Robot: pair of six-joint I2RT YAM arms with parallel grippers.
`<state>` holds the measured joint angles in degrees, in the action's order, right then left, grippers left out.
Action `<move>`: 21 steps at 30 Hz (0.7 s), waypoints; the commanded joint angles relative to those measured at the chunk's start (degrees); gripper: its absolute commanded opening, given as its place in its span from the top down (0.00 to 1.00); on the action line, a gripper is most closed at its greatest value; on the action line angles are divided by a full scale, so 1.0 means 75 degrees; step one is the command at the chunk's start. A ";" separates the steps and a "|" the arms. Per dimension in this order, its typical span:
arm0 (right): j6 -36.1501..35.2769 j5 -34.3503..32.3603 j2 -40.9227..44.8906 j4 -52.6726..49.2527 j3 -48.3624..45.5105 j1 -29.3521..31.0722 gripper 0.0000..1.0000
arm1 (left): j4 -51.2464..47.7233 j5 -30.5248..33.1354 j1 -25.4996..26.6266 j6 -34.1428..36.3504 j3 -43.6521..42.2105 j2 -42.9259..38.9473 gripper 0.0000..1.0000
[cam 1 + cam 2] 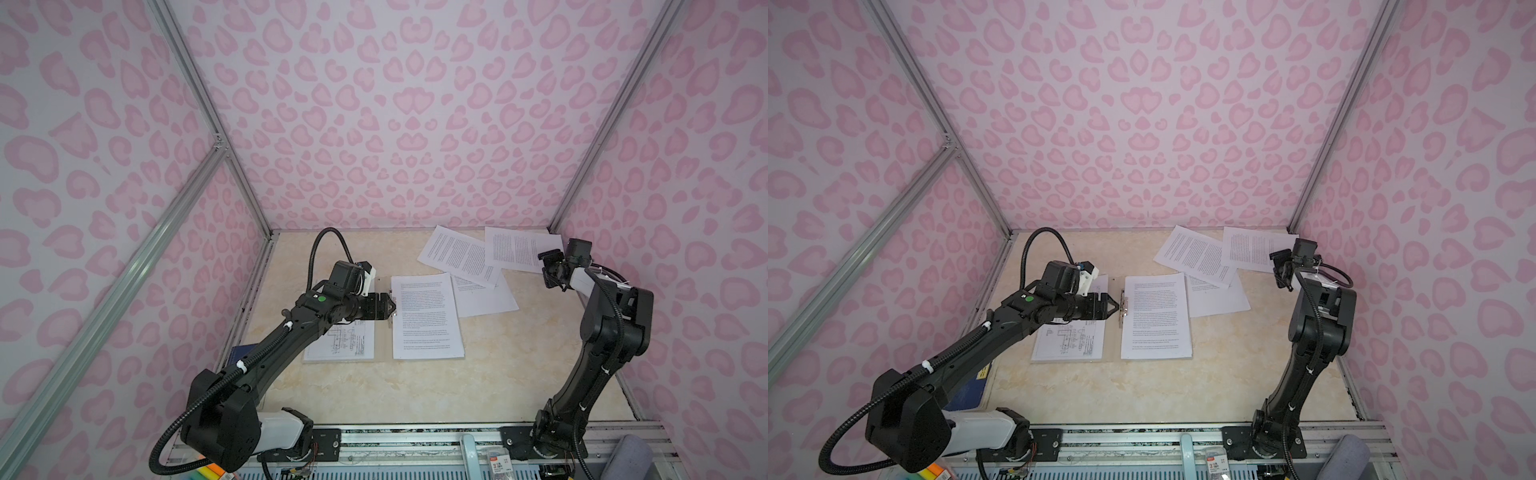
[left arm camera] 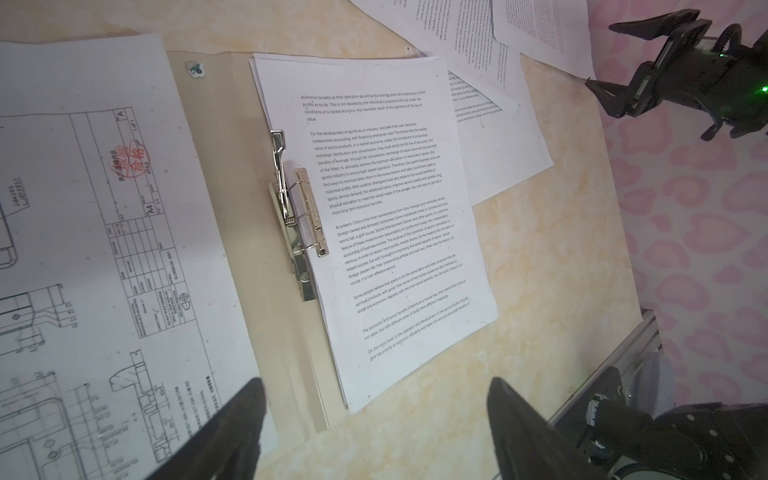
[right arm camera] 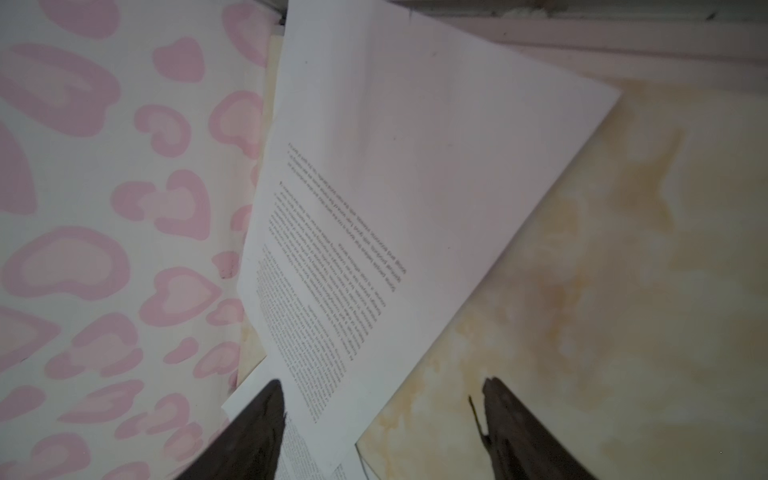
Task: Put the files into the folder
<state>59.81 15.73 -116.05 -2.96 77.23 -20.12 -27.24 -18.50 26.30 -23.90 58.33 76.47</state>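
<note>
On the table [image 1: 415, 390], near its middle, the folder [image 1: 383, 343] [image 2: 232, 166] lies open and flat, its two leaves spread either side of the spine. A metal clip [image 2: 299, 216] runs along the spine on the right leaf.

Files inside the folder:
- A stack of text sheets [image 1: 426, 316] [image 2: 386, 232] covers the right leaf. The clip's bar overlaps the stack's spine-side edge.
- A drawing sheet [image 1: 345, 343] [image 2: 95, 249] lies on the left leaf, partly hidden by the left arm in both top views.

Files outside the folder:
- Three loose text sheets [image 1: 457, 255] lie overlapping one another toward the far right corner of the table.
- The lowest of them meets the stack's right edge.
- The rightmost sheet [image 1: 515, 249] [image 3: 395, 166] reaches the far wall.

The left pincer [image 1: 392, 307] [image 2: 376, 380] hovers over the spine at the clip, fingers well apart and nothing between them. The right pincer [image 1: 552, 270] [image 3: 382, 382] hangs over the near edge of the rightmost sheet, fingers likewise apart and holding nothing. It does not touch the paper.

A dark blue book [image 1: 976, 386] lies at the table's left edge, mostly hidden under the left arm. Pink-patterned walls [image 1: 374, 124] enclose the table on three sides.
</note>
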 commanded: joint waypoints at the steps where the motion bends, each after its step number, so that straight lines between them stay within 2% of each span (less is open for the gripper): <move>1: -0.0579 -0.0811 -0.0121 -0.0745 0.0217 -0.0133 0.21 | 0.0172 -0.0070 -0.0003 0.0051 -0.0004 -0.0024 0.15; 6: -0.1101 -0.1368 -0.0475 -0.1054 0.0935 -0.0207 0.19 | 0.0179 -0.0044 -0.0003 0.0031 -0.0085 -0.0070 0.15; 12: -0.1173 -0.1750 -0.0977 -0.2119 0.2193 -0.0191 0.19 | 0.0245 -0.0017 -0.0009 -0.0001 -0.0148 -0.0019 0.15; 16: -0.1125 -0.1988 -0.1136 -0.2474 0.2505 -0.0098 0.18 | 0.0249 -0.0041 -0.0015 0.0008 -0.0050 0.0093 0.15; 18: -0.1026 -0.1712 -0.1156 -0.2368 0.2516 -0.0060 0.20 | 0.0233 -0.0053 -0.0015 0.0043 -0.0009 0.0123 0.15; 21: -0.1225 -0.2327 -0.0712 -0.2149 0.2259 0.0245 0.20 | 0.0172 0.0003 -0.0024 0.0104 0.0050 0.0131 0.15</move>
<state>51.81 2.31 -123.15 -19.07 95.07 -19.75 -26.89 -18.65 26.22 -23.90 57.87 77.17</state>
